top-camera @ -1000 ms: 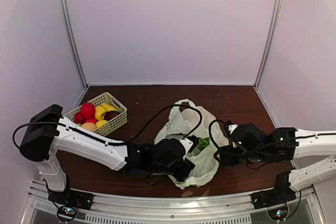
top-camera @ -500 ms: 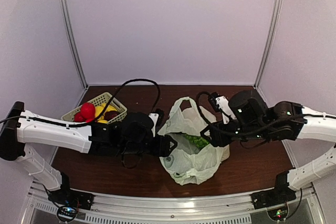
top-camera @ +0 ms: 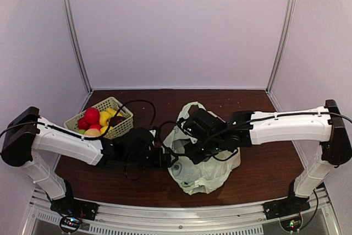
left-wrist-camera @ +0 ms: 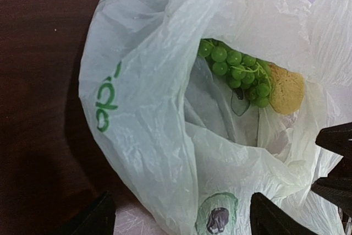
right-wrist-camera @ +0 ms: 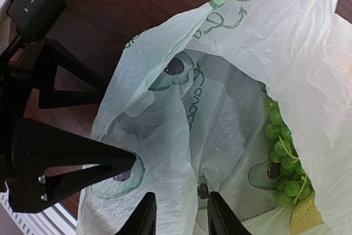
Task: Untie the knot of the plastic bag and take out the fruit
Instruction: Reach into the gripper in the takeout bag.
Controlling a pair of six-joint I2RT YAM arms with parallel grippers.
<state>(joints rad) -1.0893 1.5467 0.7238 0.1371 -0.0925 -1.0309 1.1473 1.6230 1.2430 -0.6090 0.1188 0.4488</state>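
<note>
Over the last second our left end effector (left-wrist-camera: 184, 219) has backed out of the plastic bag (left-wrist-camera: 137, 81) to its left rim and spread its fingers wide, gripping nothing. Meanwhile the right end effector (right-wrist-camera: 181, 216) has swung in over the bag's mouth and partly closed its fingers, with nothing between them. The bag lies on the counter (top-camera: 264, 163) between both arms, mouth gaping and untied, with the grapes (left-wrist-camera: 236, 72) and a tan fruit (left-wrist-camera: 286, 89) inside, so we judge the untying done and the emptying unfinished.
</note>
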